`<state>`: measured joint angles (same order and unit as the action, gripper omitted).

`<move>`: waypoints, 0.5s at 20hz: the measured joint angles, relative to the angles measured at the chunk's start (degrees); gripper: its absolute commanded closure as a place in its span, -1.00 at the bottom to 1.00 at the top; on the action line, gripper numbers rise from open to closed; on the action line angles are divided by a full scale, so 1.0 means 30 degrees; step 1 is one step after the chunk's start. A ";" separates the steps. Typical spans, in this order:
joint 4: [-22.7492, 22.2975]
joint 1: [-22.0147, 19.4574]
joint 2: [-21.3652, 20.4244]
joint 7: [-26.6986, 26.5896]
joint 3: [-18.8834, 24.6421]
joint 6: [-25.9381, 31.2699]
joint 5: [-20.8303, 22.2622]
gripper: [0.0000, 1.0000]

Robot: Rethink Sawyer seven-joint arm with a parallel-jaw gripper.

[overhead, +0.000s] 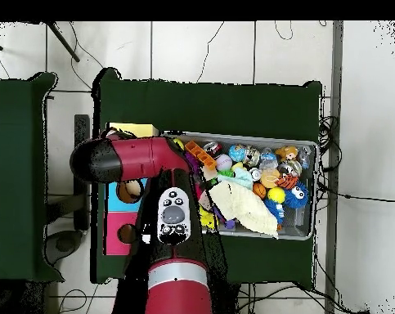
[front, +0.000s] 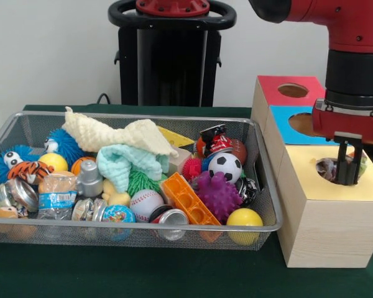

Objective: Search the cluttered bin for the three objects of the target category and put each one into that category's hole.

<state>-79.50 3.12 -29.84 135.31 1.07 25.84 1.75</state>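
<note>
The claw [front: 347, 166] dips into the yellow box's hole [front: 340, 167], at three o'clock from the basket [front: 143, 230]; I cannot tell its grip.

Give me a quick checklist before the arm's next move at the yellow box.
1. Gripper over the right box: ok, its tip sits in the round hole of the yellow-faced box, not the blue-faced box or red-faced box.
2. Spotted cloth inside the hole: ok, printed fabric shows in it beside the gripper.
3. Cloth released: cannot tell, the fingers are hidden in the hole.
4. Another spotted cloth exposed in the wire bin: not ok, only the cream knitted cloth and mint fluffy cloth show on top.
5. Overhead check of the hole: cannot tell, the arm covers it.
</note>
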 measured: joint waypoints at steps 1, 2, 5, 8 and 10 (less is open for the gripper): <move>-0.0025 -0.0094 -0.0022 0.0000 0.0116 0.0071 0.0004 1.00; -0.0064 -0.0196 -0.0051 0.0000 0.0248 0.0138 0.0004 1.00; -0.0255 -0.0418 -0.0104 0.0000 0.0488 0.0213 0.0008 1.00; -0.0628 -0.0536 -0.0092 0.0000 0.0507 0.0217 0.0032 1.00; -0.0918 -0.0579 -0.0088 0.0000 0.0504 0.0217 0.0110 1.00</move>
<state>-82.26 1.38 -30.11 135.31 2.58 26.49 2.08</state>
